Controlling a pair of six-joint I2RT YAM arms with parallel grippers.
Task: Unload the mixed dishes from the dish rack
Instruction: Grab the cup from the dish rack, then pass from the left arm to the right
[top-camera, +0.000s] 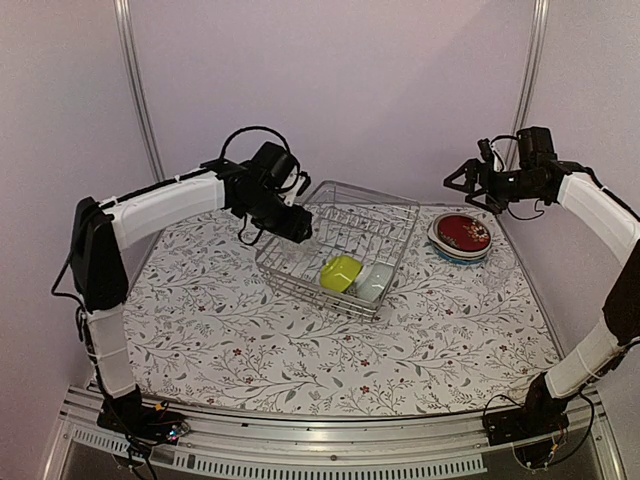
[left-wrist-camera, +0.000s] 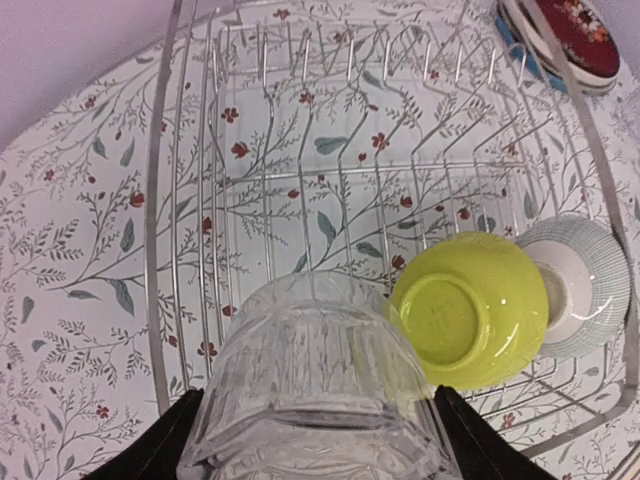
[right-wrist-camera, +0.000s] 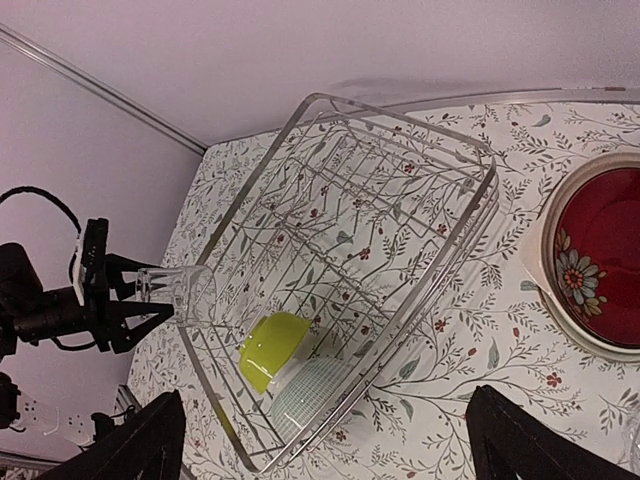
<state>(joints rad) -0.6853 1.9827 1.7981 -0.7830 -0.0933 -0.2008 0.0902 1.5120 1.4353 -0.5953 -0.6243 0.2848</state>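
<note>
My left gripper (left-wrist-camera: 318, 440) is shut on a clear glass (left-wrist-camera: 315, 380) and holds it on its side above the left end of the silver wire dish rack (left-wrist-camera: 160, 200). From the right wrist view the glass (right-wrist-camera: 180, 293) hangs just over the rack's left rim (right-wrist-camera: 455, 250). In the rack's near end a yellow-green bowl (left-wrist-camera: 470, 310) lies upside down, against a pale ribbed bowl (left-wrist-camera: 580, 285). A stack of plates, the dark red one on top (top-camera: 463, 237), sits on the table right of the rack (top-camera: 400, 215). My right gripper (top-camera: 458, 182) is open and empty, high above the stack.
The flowered tablecloth (top-camera: 250, 340) covers the table. Purple walls with metal corner posts (top-camera: 140, 90) close in the back and sides. The rack's upright prongs (left-wrist-camera: 330, 70) stand bare at its far end.
</note>
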